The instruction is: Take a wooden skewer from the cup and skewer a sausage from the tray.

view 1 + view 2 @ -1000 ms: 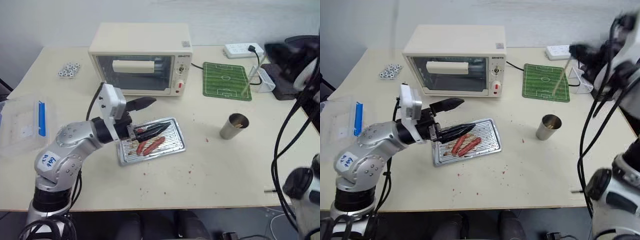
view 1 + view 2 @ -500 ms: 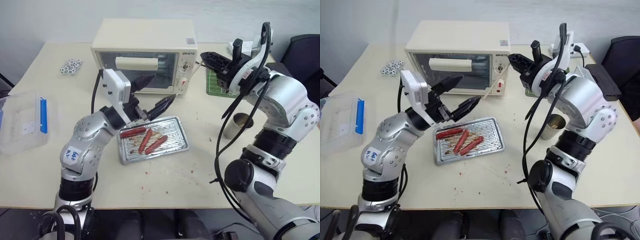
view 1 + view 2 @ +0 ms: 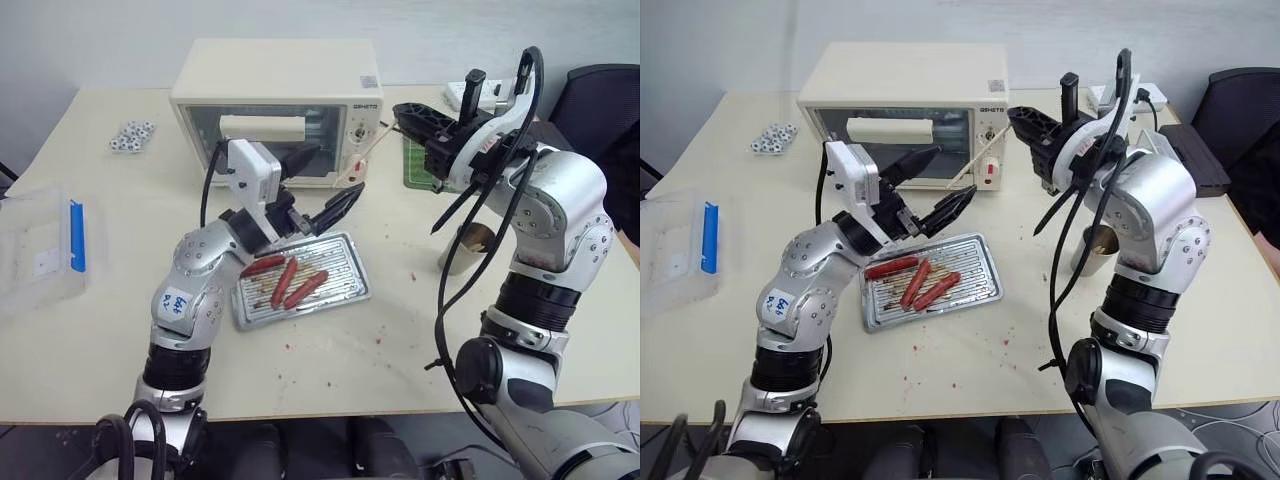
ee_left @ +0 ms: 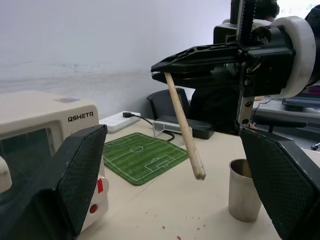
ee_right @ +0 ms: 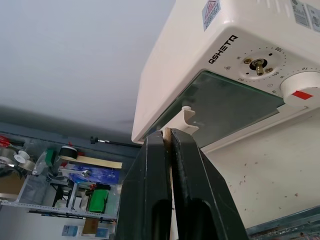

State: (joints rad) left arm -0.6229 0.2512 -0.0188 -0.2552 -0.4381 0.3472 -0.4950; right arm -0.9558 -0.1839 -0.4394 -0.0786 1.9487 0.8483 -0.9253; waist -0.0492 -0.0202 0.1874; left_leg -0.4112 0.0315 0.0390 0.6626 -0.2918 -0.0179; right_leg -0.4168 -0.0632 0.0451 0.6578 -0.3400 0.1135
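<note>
Holding the wooden skewer [image 4: 183, 125] clamped at frame centre, the right gripper [image 3: 407, 113] must next pass it to the left one; left gripper [image 3: 325, 185] gapes empty.

1. "QSHETQ" in dark letters on the toaster oven [image 4: 35, 150] front panel, at 12 o'clock above the knobs; the same brand reads in the right wrist view.
2. Timer dial [image 5: 258, 66] on that panel: scale numbers ringed around it, only "100" roughly legible.
3. Sticker [image 5: 211, 11] on the oven top: warning triangle, print too small to read.
4. White tag [image 3: 174, 300] on the left arm: handwritten blue marks, not legible.
</note>
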